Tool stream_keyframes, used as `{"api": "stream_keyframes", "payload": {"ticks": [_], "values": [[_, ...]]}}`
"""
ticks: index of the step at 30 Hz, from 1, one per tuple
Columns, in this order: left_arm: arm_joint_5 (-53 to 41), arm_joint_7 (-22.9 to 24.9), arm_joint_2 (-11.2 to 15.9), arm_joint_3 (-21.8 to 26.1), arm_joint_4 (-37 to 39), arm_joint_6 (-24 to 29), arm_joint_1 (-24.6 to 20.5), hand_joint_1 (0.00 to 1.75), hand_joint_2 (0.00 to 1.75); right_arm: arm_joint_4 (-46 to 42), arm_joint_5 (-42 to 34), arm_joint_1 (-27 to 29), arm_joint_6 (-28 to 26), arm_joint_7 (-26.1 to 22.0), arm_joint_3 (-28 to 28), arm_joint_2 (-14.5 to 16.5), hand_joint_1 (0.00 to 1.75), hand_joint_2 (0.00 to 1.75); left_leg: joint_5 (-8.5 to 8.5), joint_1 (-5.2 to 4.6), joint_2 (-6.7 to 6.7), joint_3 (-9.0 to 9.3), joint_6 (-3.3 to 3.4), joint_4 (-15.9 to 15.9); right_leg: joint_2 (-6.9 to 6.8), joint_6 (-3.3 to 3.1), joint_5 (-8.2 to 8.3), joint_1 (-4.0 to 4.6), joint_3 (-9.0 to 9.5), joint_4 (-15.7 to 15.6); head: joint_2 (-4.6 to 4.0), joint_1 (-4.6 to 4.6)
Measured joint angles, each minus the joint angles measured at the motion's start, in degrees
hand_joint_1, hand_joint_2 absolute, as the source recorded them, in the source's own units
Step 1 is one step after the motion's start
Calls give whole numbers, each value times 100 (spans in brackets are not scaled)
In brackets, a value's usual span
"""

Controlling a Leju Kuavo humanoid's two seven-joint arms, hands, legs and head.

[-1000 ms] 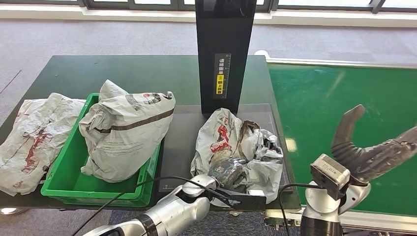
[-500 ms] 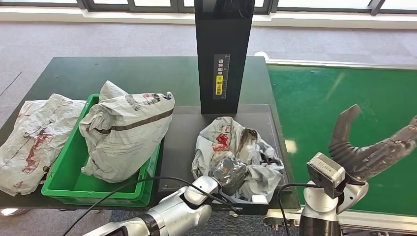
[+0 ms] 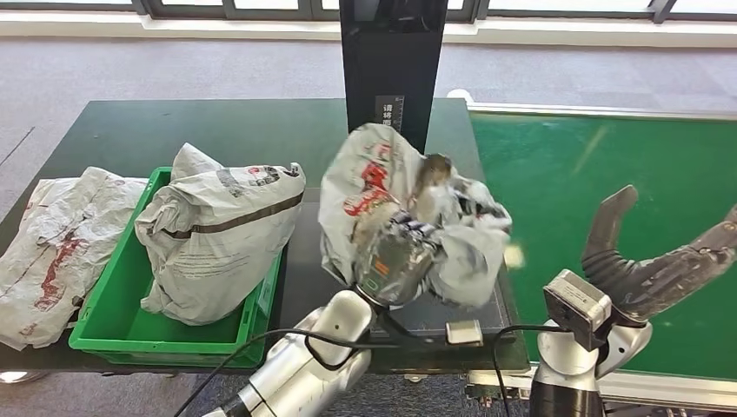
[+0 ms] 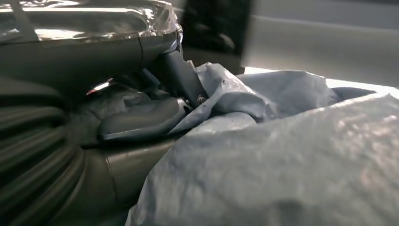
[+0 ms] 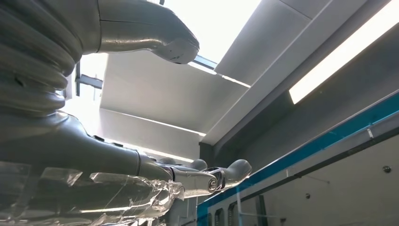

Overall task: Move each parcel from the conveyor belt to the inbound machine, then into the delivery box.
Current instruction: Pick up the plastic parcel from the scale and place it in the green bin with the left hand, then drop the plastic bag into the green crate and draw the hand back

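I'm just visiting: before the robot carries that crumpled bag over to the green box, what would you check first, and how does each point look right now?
1. Left hand holds the crumpled parcel: ok.
2. Parcel lifted off the scanner platform: ok.
3. Room in the green box: not ok, a large grey parcel fills most of it.
4. Right hand out of the way, over the conveyor belt: ok.
5. Grip firmness: cannot tell.

left hand (image 4: 117, 127): I can see its grey thumb and dark fingers (image 4: 176, 77) dug into the bag
parcel (image 4: 291, 155): crinkly grey plastic, right up against my camera
background: dark, blurry
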Motion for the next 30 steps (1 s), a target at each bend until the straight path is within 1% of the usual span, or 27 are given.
{"api": "stream_keyframes", "payload": {"ticks": [2, 4, 6, 9, 12, 20, 30], "values": [[-8, 36, 64, 314, -603, 4, 144, 175, 175, 0, 0, 3, 0, 1, -23, 0, 0, 175, 1, 2, -1, 0, -1, -1, -4, -1, 0, 3, 1, 1, 0, -1], [-9, 84, 130, 503, -1042, 5, 267, 175, 175, 0, 1, 4, 0, 1, -37, 0, 0, 175, 3, 4, -2, -2, -3, -2, -8, -1, -1, 5, 2, 2, -1, 0], [-10, 209, 253, 610, -1460, 5, 370, 175, 175, 1, 2, 5, 0, 0, -48, 0, 0, 175, 4, 5, -2, -3, -5, -2, -6, -2, -1, 5, 1, 4, -1, 1], [-10, 399, 516, 735, -2055, 5, 454, 175, 175, 2, 2, 7, 0, 1, -73, 0, 0, 175, 4, 5, -2, -2, -6, -3, -5, -4, -2, 6, 0, 4, -1, 1], [-10, 458, 701, 851, -2450, 5, 509, 175, 175, 4, 6, 9, 0, 1, -96, 0, 0, 175, 5, 6, -9, -3, -6, -2, -13, -6, -4, 6, 1, 4, -1, 1], [-10, 466, 916, 922, -2877, 5, 579, 175, 175, 29, 10, 11, 0, 0, -117, 0, 0, 175, 4, 4, -16, -5, -5, -1, -17, -6, -4, 4, 3, 3, 0, 2], [-10, 466, 1019, 926, -3031, 5, 598, 175, 175, 33, 10, 11, 0, 0, -118, 0, 0, 175, 4, 5, -16, -5, -6, -2, -17, -7, -4, 5, 2, 3, -1, 1]]}}
